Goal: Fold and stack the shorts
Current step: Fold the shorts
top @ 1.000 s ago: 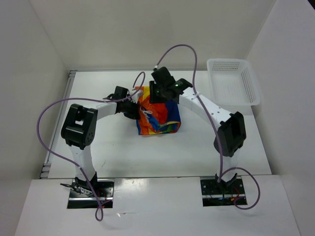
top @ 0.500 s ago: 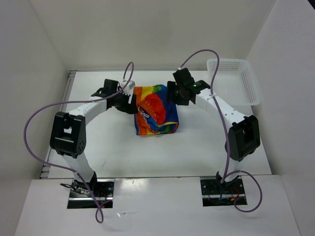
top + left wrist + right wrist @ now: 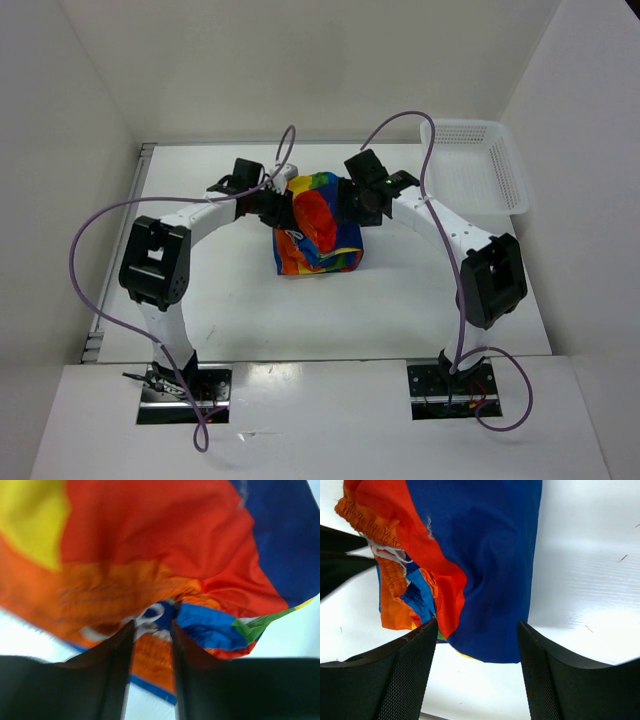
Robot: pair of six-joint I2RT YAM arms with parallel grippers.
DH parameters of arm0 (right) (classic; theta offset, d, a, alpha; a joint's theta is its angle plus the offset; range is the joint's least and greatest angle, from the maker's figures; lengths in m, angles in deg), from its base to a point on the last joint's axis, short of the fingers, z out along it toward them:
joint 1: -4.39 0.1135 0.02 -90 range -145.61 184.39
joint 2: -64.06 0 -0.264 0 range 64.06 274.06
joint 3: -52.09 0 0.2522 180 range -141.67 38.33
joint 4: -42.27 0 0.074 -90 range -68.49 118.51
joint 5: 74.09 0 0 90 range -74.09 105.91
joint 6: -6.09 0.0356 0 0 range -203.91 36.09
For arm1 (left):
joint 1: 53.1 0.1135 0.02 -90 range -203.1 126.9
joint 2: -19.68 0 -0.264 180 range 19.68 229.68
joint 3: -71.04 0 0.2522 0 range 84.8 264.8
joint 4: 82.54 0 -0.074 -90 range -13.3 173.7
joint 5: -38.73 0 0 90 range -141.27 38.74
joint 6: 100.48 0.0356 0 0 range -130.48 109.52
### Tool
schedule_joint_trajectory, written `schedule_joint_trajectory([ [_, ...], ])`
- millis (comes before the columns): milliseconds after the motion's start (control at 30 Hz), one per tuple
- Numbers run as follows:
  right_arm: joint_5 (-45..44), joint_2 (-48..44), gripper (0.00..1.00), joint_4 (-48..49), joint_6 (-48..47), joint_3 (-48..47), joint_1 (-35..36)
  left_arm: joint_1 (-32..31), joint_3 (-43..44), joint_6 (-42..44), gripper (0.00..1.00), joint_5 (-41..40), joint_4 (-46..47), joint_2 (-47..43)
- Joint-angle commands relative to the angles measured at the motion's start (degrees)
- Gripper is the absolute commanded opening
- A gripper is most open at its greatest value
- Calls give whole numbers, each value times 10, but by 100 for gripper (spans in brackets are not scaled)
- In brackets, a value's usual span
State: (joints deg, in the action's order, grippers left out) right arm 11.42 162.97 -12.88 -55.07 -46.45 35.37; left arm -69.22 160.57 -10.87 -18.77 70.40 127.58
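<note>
Now the left gripper [image 3: 152, 626] is open above the shorts' orange waistband, while the right gripper [image 3: 477, 625] hovers above the blue panel, fingers wide apart.

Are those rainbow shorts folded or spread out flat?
Folded, but loosely: the shorts sit as a compact, rumpled bundle with layers overlapping, not spread flat on the table.

Overhead and close wrist views share shorts [image 3: 315, 225].
</note>
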Motion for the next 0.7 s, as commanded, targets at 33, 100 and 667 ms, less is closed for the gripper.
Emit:
schedule_joint_trajectory([
  [33, -25, -5, 69, -1, -5, -15, 0, -37, 10, 4, 56, 20, 49, 19],
  [100, -25, -5, 69, -6, -10, -15, 0, -43, 10, 4, 67, -5, 55, 26],
  [667, -25, -34, 69, -12, -10, 0, -21, -43, 55, 4, 42, -37, 115, 119],
])
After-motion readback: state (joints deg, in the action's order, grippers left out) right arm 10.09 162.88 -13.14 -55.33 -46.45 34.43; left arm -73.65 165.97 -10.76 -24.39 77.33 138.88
